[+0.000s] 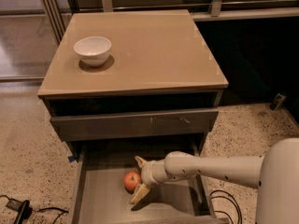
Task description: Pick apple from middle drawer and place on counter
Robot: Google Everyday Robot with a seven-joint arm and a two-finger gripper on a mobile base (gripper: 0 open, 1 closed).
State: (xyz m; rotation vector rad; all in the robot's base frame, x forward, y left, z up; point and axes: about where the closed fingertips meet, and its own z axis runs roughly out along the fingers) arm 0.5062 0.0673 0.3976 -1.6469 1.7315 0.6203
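The apple (132, 180), small and red with an orange blush, lies on the flat bottom of the open middle drawer (105, 202), a dark-grey box pulled out below the cabinet. My gripper (140, 178) reaches in from the right on a white arm. It is open, with one tan finger (139, 162) above the apple and the other (139, 194) below it, the apple between them at their tips. The counter (149, 50) is the glossy tan top of the cabinet, above the drawer.
A white bowl (93, 50) stands on the counter's left rear part. A closed grey drawer front (135, 123) sits just above the open drawer. Black cables (18, 208) lie on the speckled floor at lower left and beside the drawer at right (224, 202).
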